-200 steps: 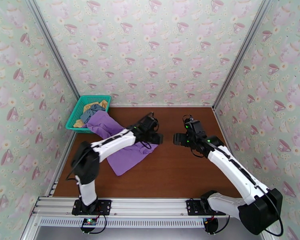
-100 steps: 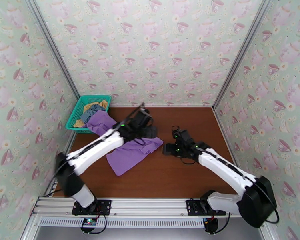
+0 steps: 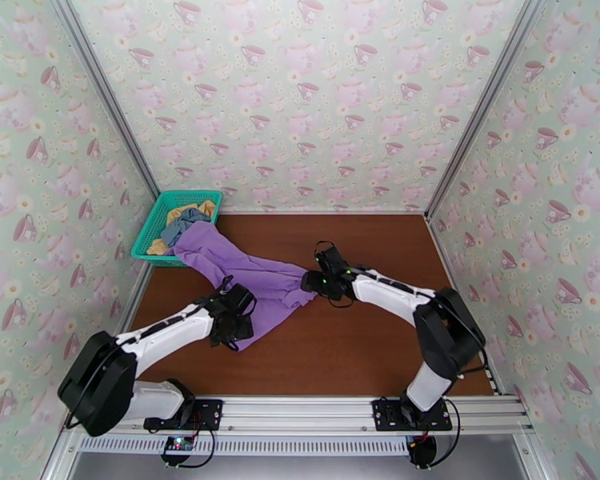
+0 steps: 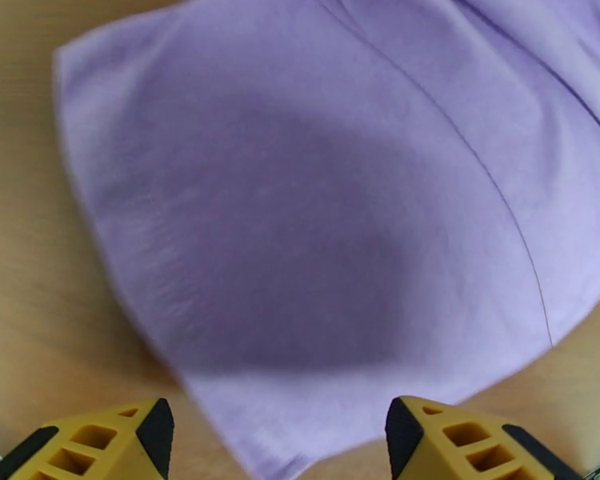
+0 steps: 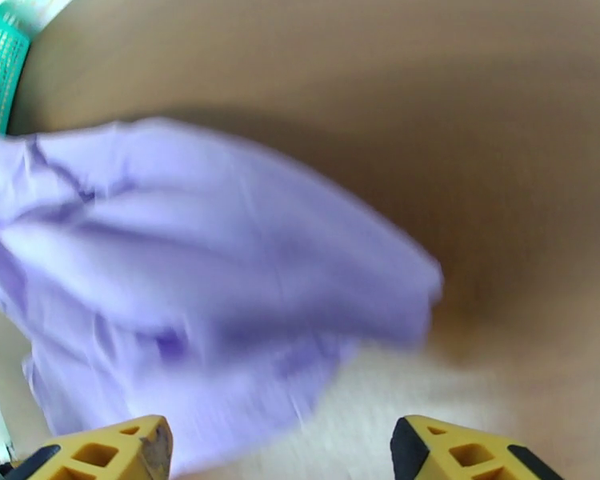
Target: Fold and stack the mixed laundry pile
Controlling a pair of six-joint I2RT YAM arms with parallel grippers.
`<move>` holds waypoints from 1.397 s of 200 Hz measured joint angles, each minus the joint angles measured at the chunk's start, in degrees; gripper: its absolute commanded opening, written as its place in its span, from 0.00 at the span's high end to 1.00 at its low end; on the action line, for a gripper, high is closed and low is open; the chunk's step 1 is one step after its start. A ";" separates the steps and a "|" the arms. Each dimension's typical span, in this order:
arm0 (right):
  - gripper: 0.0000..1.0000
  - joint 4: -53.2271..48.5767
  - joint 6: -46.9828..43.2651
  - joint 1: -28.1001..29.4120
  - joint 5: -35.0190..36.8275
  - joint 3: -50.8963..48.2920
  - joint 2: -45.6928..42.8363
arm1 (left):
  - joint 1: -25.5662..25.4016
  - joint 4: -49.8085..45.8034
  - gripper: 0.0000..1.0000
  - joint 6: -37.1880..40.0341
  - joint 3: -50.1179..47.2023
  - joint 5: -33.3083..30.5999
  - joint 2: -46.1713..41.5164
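The purple T-shirt [image 3: 252, 278] of the mixed laundry pile trails from the basket onto the brown table. My left gripper [image 3: 238, 315] is low over its near corner, jaws open. In the left wrist view the shirt's hem [image 4: 316, 234] lies just ahead of the left gripper [image 4: 278, 432] and nothing is between the fingers. My right gripper [image 3: 312, 283] is open at the shirt's right corner. The right wrist view shows that corner [image 5: 220, 266] blurred in front of the right gripper [image 5: 280, 446]. The grey-blue piece [image 3: 180, 226] and the mustard-yellow piece [image 3: 206, 208] lie in the basket.
The teal mesh basket [image 3: 147, 239] stands in the far left corner against the wall, and its edge [image 5: 0, 74] shows in the right wrist view. Bare brown table [image 3: 380, 346] stretches right of the shirt and toward the near edge. Patterned walls close three sides.
Both arms have dropped to the shirt. The left gripper swung back from the middle to the near corner. The right gripper moved left to the right corner. The shirt lies much as before.
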 measured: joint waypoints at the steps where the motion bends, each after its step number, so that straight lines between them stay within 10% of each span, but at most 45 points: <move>1: 0.29 -0.02 0.00 0.00 0.07 0.15 0.17 | 0.00 0.17 0.27 -0.04 -0.02 0.02 0.13; 52: 0.68 -1.81 -0.17 -0.94 2.67 5.16 8.41 | 0.83 8.76 1.00 -0.28 0.66 0.00 6.19; 76: 1.00 -3.34 -0.70 -1.68 4.00 7.30 9.60 | 0.57 17.90 1.00 0.09 1.38 3.21 8.66; 176: 1.00 -10.16 -15.85 -23.43 7.93 15.98 8.26 | -28.00 9.84 1.00 -2.10 24.09 14.21 22.08; 241: 1.00 -11.34 -25.18 -26.82 6.62 24.59 9.27 | -34.62 6.95 1.00 -2.56 39.23 20.04 30.32; 279: 1.00 -10.23 -24.98 -26.51 5.55 17.16 6.62 | -34.58 3.74 0.26 -2.27 39.82 20.94 30.10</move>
